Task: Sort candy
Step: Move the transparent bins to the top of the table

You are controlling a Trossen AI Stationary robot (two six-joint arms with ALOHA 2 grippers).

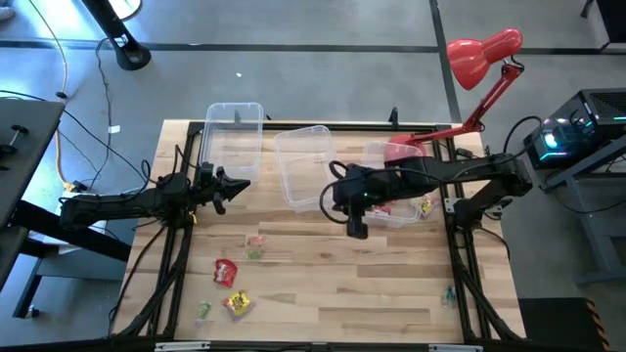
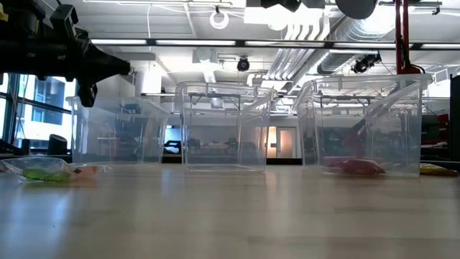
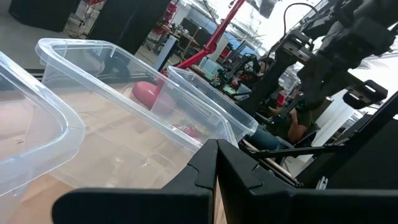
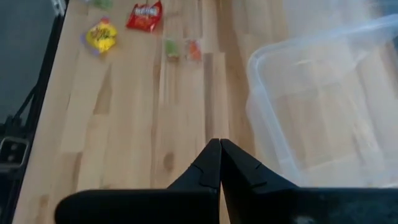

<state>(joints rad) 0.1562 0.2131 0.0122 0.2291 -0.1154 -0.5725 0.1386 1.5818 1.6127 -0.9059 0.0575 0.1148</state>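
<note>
Loose candy lies on the near left of the table: a red packet [image 1: 225, 272] [image 4: 145, 15], a yellow packet [image 1: 237, 304] [image 4: 102, 36], small green and orange pieces [image 1: 256, 244] [image 4: 180, 48] and a green piece [image 1: 203, 311]. Another small piece [image 1: 448, 293] lies near the right edge. A red candy [image 1: 391, 208] [image 2: 356, 165] lies inside the right clear bin. My right gripper [image 1: 357, 227] [image 4: 219, 148] is shut and empty, hovering near the middle bin's near right corner, its fingers pointing toward the loose candy. My left gripper [image 1: 233, 186] [image 3: 216, 152] is shut and empty, raised beside the left bin.
Three clear bins stand across the far half: left bin [image 1: 235, 132], middle bin [image 1: 305, 166] [image 4: 323, 106], right bin [image 1: 409, 156]. A red desk lamp [image 1: 479, 54] reaches over the far right corner. Bare wood lies between the right gripper and the candy.
</note>
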